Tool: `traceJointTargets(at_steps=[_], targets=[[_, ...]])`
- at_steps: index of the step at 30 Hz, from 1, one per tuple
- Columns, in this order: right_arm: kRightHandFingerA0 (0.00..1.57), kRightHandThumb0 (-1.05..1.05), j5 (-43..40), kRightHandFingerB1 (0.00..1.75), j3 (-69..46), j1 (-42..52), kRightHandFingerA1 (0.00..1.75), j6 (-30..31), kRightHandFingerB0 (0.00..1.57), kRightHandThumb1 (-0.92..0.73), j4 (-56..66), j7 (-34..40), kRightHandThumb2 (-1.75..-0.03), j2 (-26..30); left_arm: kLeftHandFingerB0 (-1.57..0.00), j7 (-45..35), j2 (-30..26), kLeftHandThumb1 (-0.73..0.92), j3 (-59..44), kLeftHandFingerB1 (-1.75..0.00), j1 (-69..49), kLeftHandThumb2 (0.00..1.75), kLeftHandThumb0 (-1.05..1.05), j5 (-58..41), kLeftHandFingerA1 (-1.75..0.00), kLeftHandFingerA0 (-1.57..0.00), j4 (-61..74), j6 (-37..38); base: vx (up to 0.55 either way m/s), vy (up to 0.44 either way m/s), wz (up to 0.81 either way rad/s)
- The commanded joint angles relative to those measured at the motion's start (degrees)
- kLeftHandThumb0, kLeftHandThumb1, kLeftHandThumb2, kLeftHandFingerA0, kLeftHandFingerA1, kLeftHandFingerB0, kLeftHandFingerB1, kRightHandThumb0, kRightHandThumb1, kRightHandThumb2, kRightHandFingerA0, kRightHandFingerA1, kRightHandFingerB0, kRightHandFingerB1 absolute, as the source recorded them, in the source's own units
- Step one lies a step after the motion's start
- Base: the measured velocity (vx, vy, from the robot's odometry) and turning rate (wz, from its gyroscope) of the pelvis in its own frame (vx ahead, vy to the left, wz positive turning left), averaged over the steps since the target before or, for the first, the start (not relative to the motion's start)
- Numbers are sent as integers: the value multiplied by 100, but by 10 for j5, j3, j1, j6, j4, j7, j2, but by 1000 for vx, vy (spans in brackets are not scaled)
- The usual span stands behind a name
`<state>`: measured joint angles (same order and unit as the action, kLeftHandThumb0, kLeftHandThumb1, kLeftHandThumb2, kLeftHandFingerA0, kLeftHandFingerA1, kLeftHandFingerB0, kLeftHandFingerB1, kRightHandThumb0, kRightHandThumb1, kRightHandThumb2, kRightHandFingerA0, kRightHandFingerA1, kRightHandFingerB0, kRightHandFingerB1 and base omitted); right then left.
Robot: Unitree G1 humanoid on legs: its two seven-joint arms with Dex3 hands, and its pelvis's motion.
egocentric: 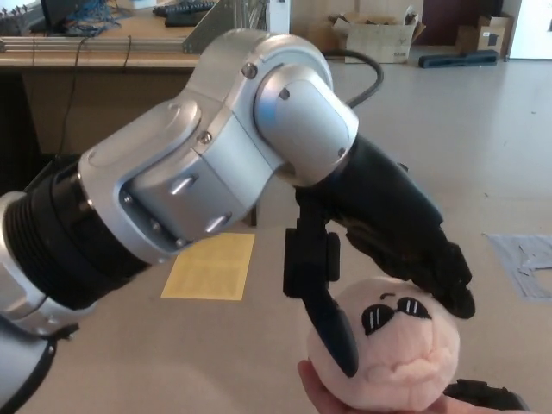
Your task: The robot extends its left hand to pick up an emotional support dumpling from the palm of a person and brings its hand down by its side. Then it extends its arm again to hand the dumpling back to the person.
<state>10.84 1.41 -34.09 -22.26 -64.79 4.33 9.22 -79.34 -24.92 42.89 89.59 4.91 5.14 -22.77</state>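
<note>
Lower right of frame: pink dumpling [392, 349] resting on a person's palm [321, 392]. Left hand [379, 250] spread just above, thumb touching its left side, fingers [444, 280] over the top, not closed around it.

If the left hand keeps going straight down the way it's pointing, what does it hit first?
The plush dumpling resting on the person's palm. The left hand is open, thumb down its near side and fingers over the top. Whether they already touch it is unclear.

Pink plush dumpling [405, 358] (sunglasses face) rests upright on person's palm [328, 398].
</note>
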Motion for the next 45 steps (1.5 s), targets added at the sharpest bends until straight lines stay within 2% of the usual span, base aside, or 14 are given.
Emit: traceJointTargets(at_steps=[1, 15, 16, 19, 20, 22, 23, 25, 26, 27, 28, 34, 37, 45], targets=[[56, -36, -3, 45, -1, -9, 42, -8, 73, -55, -4, -2, -57, 4, 0, -13, 4, 55, 8, 0, -11, 69, -105, 34, 0, 0, 13, -48, 0, 0, 0], [56, -36, -2, 45, 1, -15, 42, -6, 73, -55, -4, -2, -57, 4, 0, 26, 19, 51, 4, 0, -102, 92, -105, 54, 0, 0, 55, -56, 0, 0, 0], [56, -36, -2, 45, 1, -15, 42, -6, 73, -55, -4, -2, -57, 4, 0, 28, 20, 57, 3, -1, -107, 132, -105, 54, -10, 0, 56, -57, 0, 0, 0], [56, -36, -2, 45, 1, -17, 42, -5, 73, -55, -5, -2, -57, 4, 0, 29, 20, 58, 1, -1, -113, 133, -105, 59, -10, 0, 60, -55, 0, 0, 0], [56, -36, -2, 45, 1, -17, 42, -5, 73, -55, -5, -2, -57, 4, 0, 36, 19, 69, -1, -10, -120, 143, -77, 65, -24, 0, 66, -37, 0, 0, 0], [56, -36, -2, 45, 1, -17, 42, -5, 73, -55, -5, -2, -57, 4, 0, 52, 16, 77, -4, -1, -135, 149, -80, 75, -15, 0, 79, -10, 0, 0, 0], [56, -36, -2, 45, 1, -19, 42, -5, 73, -55, -6, -2, -57, 4, 0, 57, 15, 58, -7, 0, -139, 105, -105, 78, 0, 0, 80, -3, 0, 0, 0], [56, -36, -2, 45, 1, -23, 42, -4, 73, -55, -7, -3, -57, 4, 0, 64, 16, 58, -11, 0, -146, 105, -105, 84, 0, 0, 80, 10, 0, 0, 0], [56, -36, -2, 45, 1, -25, 42, -4, 73, -55, -8, -2, -57, 4, 0, 85, 18, 45, -20, 0, -163, 133, -105, 87, 0, 0, 85, 23, 0, 0, 0], [56, -36, -3, 45, 0, -28, 42, -3, 73, -55, -8, -2, -57, 3, 0, 116, 21, 45, -34, 0, -188, 133, -105, 91, 0, 0, 91, 42, 0, 0, 0], [56, -36, -3, 45, 0, -28, 42, -3, 73, -55, -9, -2, -57, 3, 0, 124, 24, 59, -40, 0, -196, 103, -105, 90, 0, 0, 92, 46, 0, 0, 0], [56, -36, -3, 45, 0, -46, 42, 0, 73, -55, -16, -4, -57, 4, 0, 220, 37, 70, -77, 0, -266, 108, -105, 119, 0, 0, 82, 161, 0, 0, 0], [56, -36, -3, 45, 0, -46, 42, -1, 73, -55, -16, -3, -57, 3, 0, 214, 36, 69, -71, 0, -259, 122, -105, 129, 0, 0, 82, 165, 0, 0, 0], [56, -36, -5, 45, -4, -75, 42, 4, 73, -55, -24, -3, -57, 3, 0, 191, 23, 73, -77, 0, -242, 121, -105, 133, 0, 0, 62, 180, 0, 0, 0]])
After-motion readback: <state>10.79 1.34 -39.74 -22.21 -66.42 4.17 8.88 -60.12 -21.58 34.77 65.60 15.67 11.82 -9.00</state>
